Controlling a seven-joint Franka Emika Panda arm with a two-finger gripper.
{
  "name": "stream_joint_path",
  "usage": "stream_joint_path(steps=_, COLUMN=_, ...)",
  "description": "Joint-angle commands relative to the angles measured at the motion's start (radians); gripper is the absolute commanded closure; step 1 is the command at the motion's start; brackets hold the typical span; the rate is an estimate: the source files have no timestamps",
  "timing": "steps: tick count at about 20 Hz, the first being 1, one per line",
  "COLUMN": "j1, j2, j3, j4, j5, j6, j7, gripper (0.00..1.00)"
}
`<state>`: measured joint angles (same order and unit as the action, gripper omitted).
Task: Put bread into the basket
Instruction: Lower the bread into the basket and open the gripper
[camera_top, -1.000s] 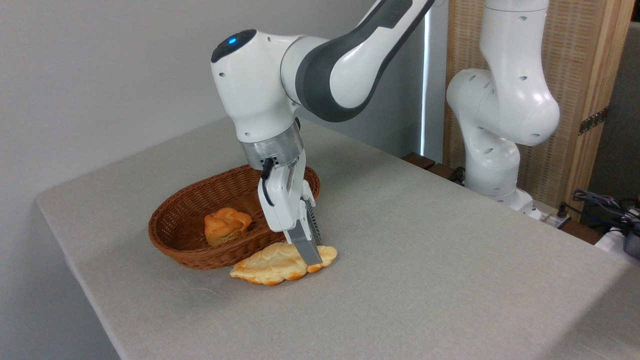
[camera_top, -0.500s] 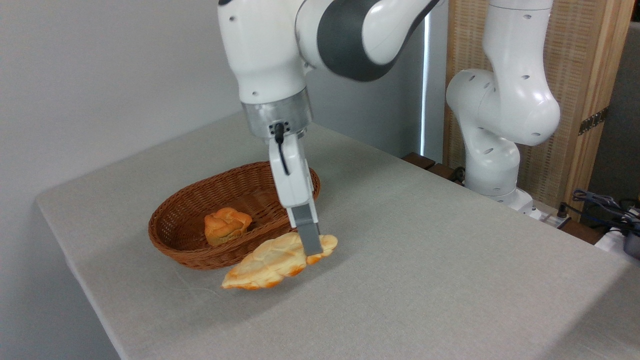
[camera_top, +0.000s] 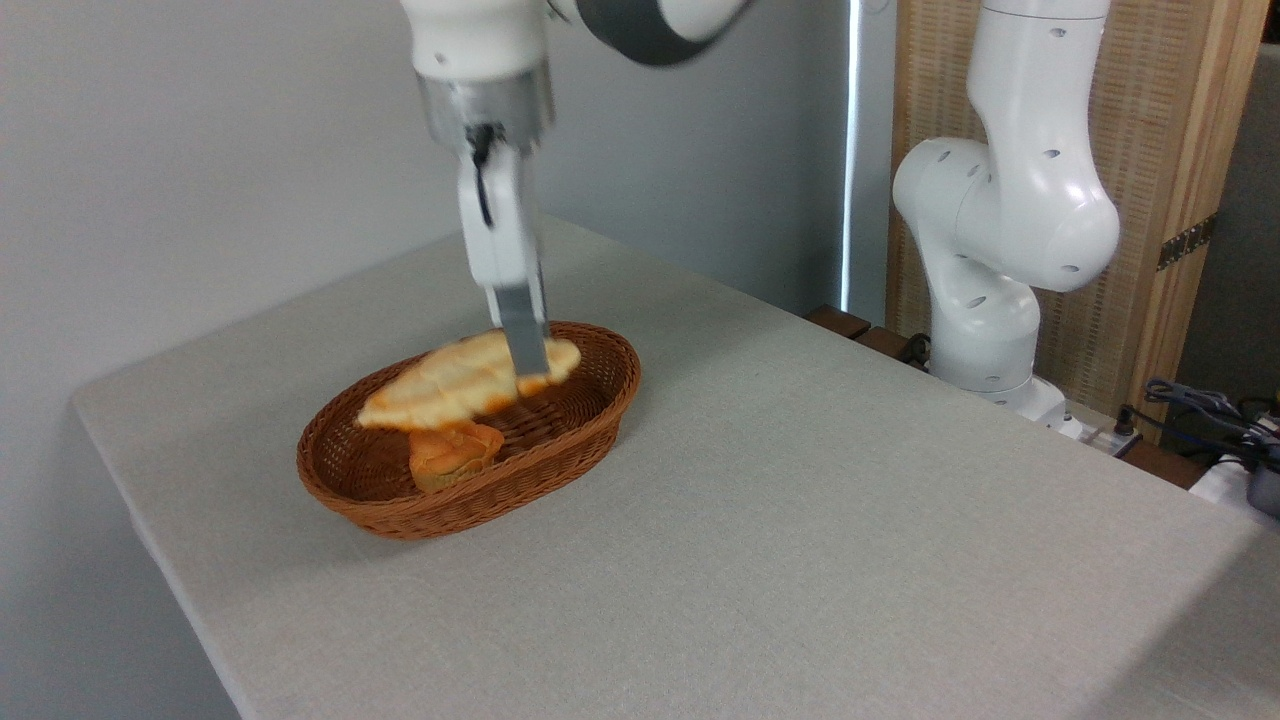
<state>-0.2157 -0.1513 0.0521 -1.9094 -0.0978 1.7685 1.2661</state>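
1. Oval shallow reddish-brown woven wicker basket (camera_top: 560, 455): thick braided rim, open weave walls, sits on the grey cloth-covered worktop (camera_top: 800, 520) near its left edge.
2. Long flat leaf-shaped pale golden bread (camera_top: 455, 385): bumpy scalloped crust, browner edges, held in the air over the basket, tilted with its left tip lower, clear of the rim.
3. White robot gripper (camera_top: 528, 358): grey fingers point straight down and are clamped narrow on the bread's right end; slightly blurred.
4. Small round knotted orange-brown bun (camera_top: 450, 455): lies inside the basket at its left half, directly under the bread's left part; touching or not, cannot tell.
5. Right half of the basket floor is bare wicker.
6. Worktop right of and in front of the basket is flat plain cloth; rounded corner left of the basket.
7. Glossy white robot base (camera_top: 990, 250) stands well right of the basket, past the worktop's far edge.
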Motion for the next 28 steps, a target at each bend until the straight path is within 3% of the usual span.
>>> stream_joint_path(steps=1, j1=-0.001, j2=0.007, j3=-0.099, j4=0.013, j5=0.003, j6=-0.035, j7=-0.161, gripper=0.08)
stream_joint_path(steps=2, j1=-0.001, j2=0.013, j3=-0.104, j4=0.013, j5=0.015, j6=-0.044, j7=-0.192, gripper=0.0)
stream_joint_path(steps=6, j1=-0.004, j2=0.024, j3=-0.116, j4=0.015, j5=0.044, j6=-0.11, j7=-0.194, gripper=0.0)
stream_joint_path(steps=11, j1=-0.004, j2=0.035, j3=-0.12, j4=0.015, j5=0.084, j6=-0.106, j7=-0.192, gripper=0.0)
stream_joint_path(steps=15, j1=-0.002, j2=0.039, j3=-0.115, j4=0.016, j5=0.086, j6=-0.106, j7=-0.192, gripper=0.0)
stream_joint_path(steps=17, j1=0.013, j2=0.036, j3=-0.098, j4=0.024, j5=0.086, j6=-0.097, j7=-0.198, gripper=0.0)
stream_joint_path(steps=19, j1=0.041, j2=0.033, j3=-0.039, j4=0.049, j5=0.084, j6=-0.083, j7=-0.202, gripper=0.0)
stream_joint_path(steps=22, j1=0.041, j2=0.029, j3=0.041, j4=0.058, j5=0.084, j6=-0.061, j7=-0.232, gripper=0.0)
stream_joint_path(steps=25, j1=0.041, j2=0.027, j3=0.109, j4=0.058, j5=0.084, j6=0.014, j7=-0.328, gripper=0.0)
stream_joint_path(steps=28, j1=0.041, j2=0.035, j3=0.117, j4=0.058, j5=0.082, j6=0.081, j7=-0.47, gripper=0.0)
